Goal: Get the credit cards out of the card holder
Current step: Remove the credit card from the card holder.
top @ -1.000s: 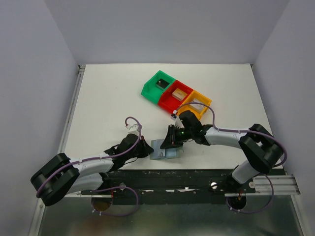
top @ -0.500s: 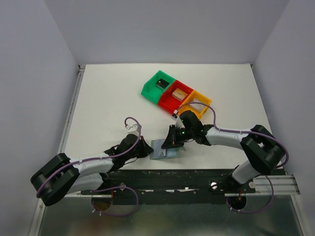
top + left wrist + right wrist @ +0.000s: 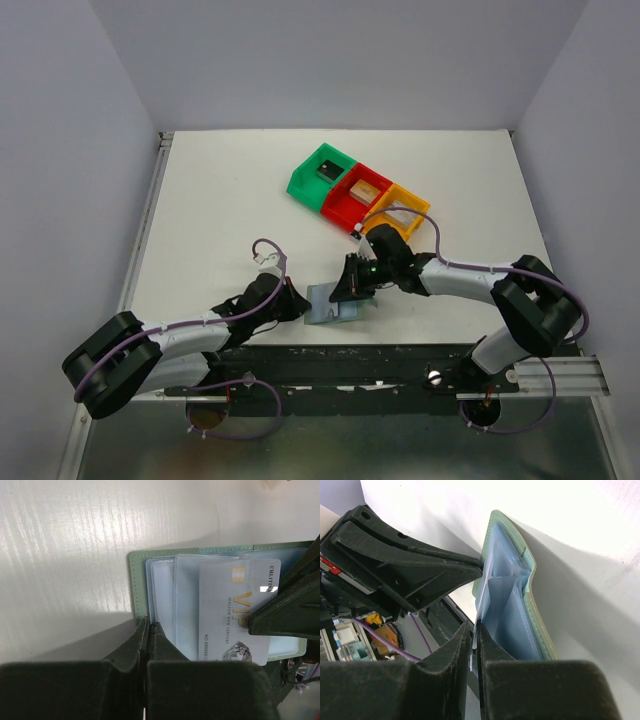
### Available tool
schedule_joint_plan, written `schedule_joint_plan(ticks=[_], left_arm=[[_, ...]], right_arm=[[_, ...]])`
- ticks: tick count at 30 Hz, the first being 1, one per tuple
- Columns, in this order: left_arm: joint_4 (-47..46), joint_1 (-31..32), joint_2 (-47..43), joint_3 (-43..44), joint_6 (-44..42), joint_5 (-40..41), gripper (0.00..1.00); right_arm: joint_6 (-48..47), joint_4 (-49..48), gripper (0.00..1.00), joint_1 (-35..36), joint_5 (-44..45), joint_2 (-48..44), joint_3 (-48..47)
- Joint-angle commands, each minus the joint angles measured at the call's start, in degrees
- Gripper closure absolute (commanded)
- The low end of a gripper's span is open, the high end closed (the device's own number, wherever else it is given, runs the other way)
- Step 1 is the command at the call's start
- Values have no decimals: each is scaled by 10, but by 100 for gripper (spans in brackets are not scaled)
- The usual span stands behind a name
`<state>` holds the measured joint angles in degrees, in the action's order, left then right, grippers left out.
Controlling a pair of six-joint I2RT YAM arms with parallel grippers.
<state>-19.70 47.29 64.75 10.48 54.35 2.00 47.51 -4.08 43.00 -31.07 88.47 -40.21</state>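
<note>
At the card holder (image 3: 333,305), the left end effector (image 3: 148,630) clamps its edge. The right end effector (image 3: 474,635) is closing on the silver-grey card (image 3: 235,605), which likely needs a straight pull from its slot.

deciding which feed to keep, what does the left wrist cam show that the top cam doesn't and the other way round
Only the left wrist: the silver card, its VIP print readable, and the left jaws closed on the edge of the card holder. Only the top: the green bin holding a black card, the red bin holding a tan card, and the orange bin. Both: the open card holder on the white table, right jaws at it.
</note>
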Motion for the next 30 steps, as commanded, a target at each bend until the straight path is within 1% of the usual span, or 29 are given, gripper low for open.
schedule_joint_plan(ticks=[1,6,8,9,10,12,14,21,30], left_arm=[[42,3,0,-20,-6,19,100],[47,3,-8,-21,-5,20,100],[48,3,-11,-22,-5,21,100],[49,3,-15,-22,-5,22,100],[49,3,-14,-23,-5,23,100],[50,3,-17,-23,-5,24,100],[52,3,-19,-24,-4,25,100],[57,3,-31,-24,-7,31,100],[72,3,-42,-16,-15,34,100]], right_arm=[[-10,1,83,-5,7,-15,7],[-13,11,88,-6,14,-13,4],[-14,17,94,-6,20,-14,5],[-16,23,99,-6,25,-15,5],[-20,30,100,-7,29,-15,4],[-26,40,100,-6,38,-15,1],[-34,74,100,-7,50,-17,-4],[-71,147,100,-7,102,-28,-26],[-94,192,100,-7,130,-44,-47]])
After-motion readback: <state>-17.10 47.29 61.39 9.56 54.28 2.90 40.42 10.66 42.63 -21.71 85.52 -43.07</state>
